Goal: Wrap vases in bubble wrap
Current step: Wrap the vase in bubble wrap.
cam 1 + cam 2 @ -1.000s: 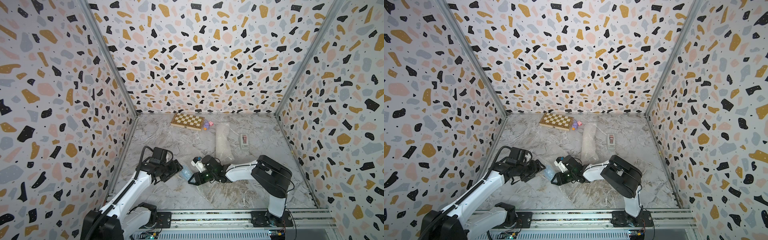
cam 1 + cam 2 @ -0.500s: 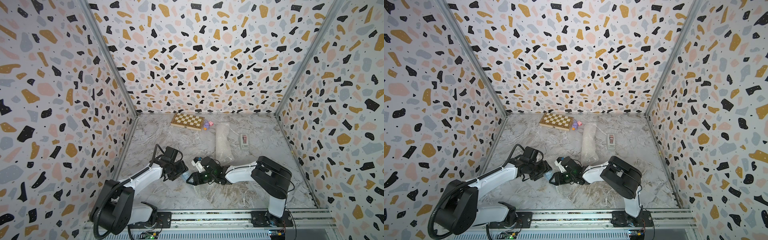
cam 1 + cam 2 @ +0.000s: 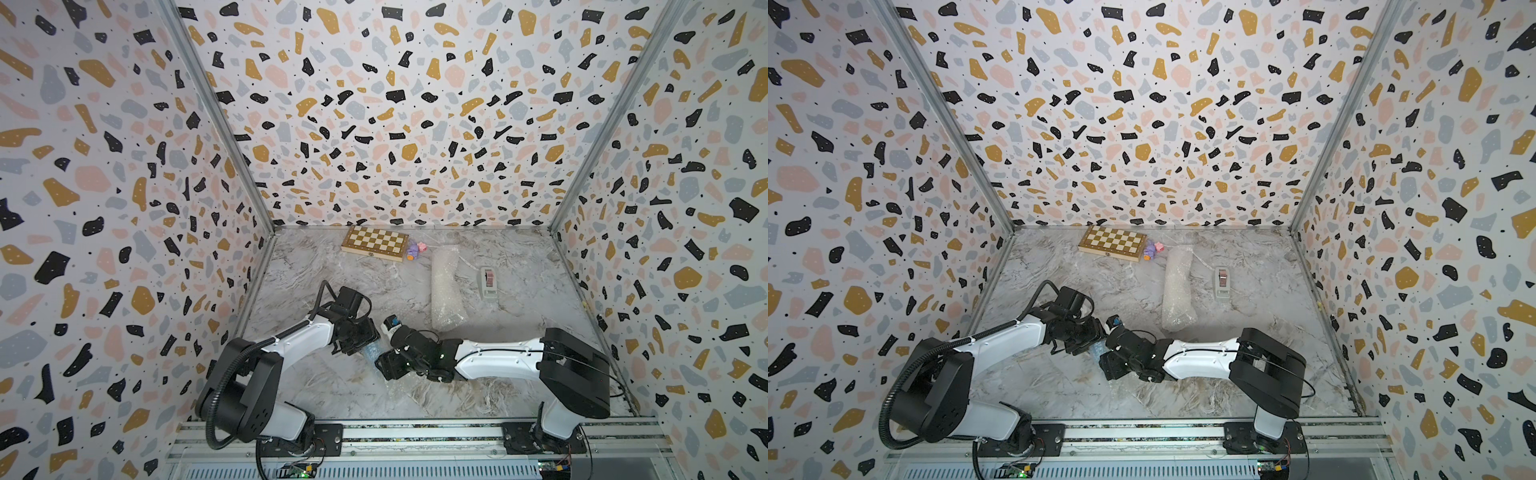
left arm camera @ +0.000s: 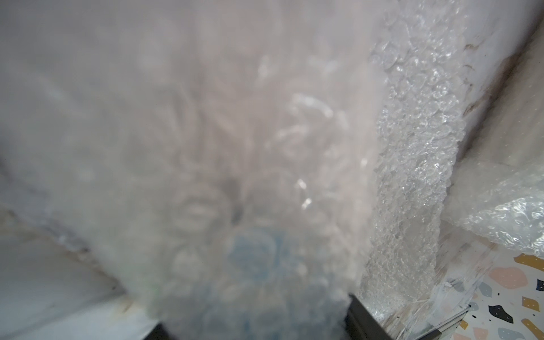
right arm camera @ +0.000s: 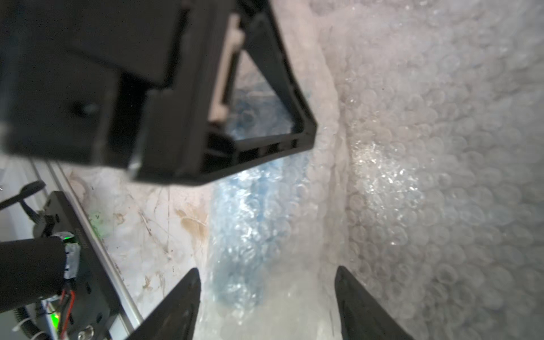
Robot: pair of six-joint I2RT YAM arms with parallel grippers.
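Slippage is our main worry. The blue vase [image 3: 371,352] appears to lie on its side near the front of the marble [image 3: 316,386], inside the wrap [image 5: 412,176], with both grippers at it. The right gripper [image 5: 268,282] has its jaws well apart, astride the wrapped vase without pinching it. The left gripper [image 3: 359,338] sits just beside it. Wrap smothers that arm's wrist view, so we cannot tell whether it grips.

If neither jaw pair holds the free edge, we judge the springy wrap could uncurl and bare the vase. The round vase could also roll on the smooth marble. A closing jaw could snag loose film and drag it off, and the arms look close enough to clash.

The marble is flat, grey-veined and stained brown in spots. Further back lie a long wrap bundle [image 3: 446,291], a dispenser [image 3: 487,282] near it, and a chessboard [image 3: 374,243] and toys [image 3: 417,250] by the back wall. Terrazzo-print walls [image 3: 374,104] enclose three sides, and a rail [image 3: 415,432] runs along the front.
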